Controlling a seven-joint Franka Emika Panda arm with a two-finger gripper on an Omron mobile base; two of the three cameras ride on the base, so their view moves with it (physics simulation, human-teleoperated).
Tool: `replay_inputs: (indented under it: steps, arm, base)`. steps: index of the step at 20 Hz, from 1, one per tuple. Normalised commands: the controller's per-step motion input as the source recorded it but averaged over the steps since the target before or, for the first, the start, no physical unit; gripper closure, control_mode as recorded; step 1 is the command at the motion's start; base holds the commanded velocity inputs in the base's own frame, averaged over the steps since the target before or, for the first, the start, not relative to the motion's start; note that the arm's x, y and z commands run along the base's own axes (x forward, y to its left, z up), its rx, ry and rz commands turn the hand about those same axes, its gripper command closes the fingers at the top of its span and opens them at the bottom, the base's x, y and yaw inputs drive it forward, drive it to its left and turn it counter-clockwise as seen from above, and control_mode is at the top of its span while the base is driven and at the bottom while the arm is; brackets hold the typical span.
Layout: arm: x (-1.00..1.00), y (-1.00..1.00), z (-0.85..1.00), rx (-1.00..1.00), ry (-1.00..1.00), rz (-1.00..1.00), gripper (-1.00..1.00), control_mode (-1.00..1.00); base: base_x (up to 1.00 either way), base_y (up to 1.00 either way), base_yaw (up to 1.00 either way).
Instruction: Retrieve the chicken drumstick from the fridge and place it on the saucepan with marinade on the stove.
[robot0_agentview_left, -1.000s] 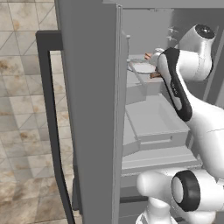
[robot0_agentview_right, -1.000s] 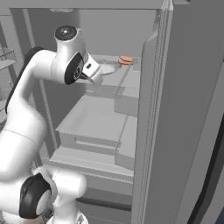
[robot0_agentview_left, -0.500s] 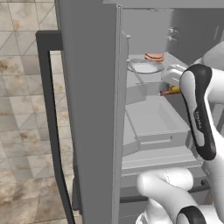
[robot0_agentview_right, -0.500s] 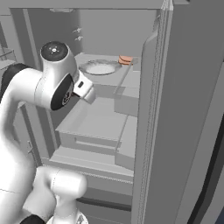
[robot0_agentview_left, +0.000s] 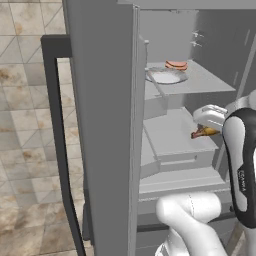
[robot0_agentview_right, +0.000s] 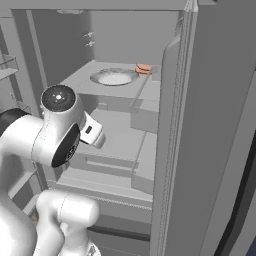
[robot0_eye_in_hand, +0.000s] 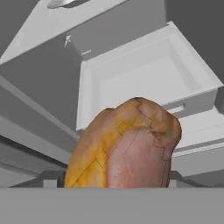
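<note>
Chicken drumstick (robot0_eye_in_hand: 124, 146) clamped in gripper (robot0_agentview_left: 206, 131), hiding fingertips; fridge (robot0_agentview_left: 107, 100) open.

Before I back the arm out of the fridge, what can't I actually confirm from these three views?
- Gripper finger contact: in the hand view the chicken drumstick fills the foreground and covers the fingertips.
- Gripper in the left base view: the arm's forearm hides the rear of it.
- Right base view: the arm's wrist blocks the hand and drumstick.
- Item behind the plate on the fridge shelf: too small to identify.
</note>
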Motion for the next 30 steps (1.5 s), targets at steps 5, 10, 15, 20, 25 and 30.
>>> replay_inputs:
  steps: [5, 10, 15, 20, 25, 30]
  arm:
    - [-0.07, 0.0, -0.65, -0.02, -0.07, 0.03, 1.0, -1.0]
    - [0.0, 0.0, -0.16, 0.0, -0.06, 0.02, 1.0, 1.0]
    - [0.0, 0.0, 0.0, 0.0, 0.0, 0.0, 1.0, 1.0]
    - [0.0, 0.0, 0.0, 0.0, 0.0, 0.0, 1.0, 1.0]
    - [0.0, 0.0, 0.0, 0.0, 0.0, 0.0, 1.0, 1.0]
    - [0.0, 0.0, 0.0, 0.0, 0.0, 0.0, 1.0, 1.0]
  base:
    - [0.0, 0.0, 0.0]
    - [0.0, 0.0, 0.0]
    - [-0.52, 0.0, -0.01]
    - [-0.88, 0.02, 0.0]
    - [-0.81, 0.15, 0.0]
    - [-0.94, 0.02, 0.0]
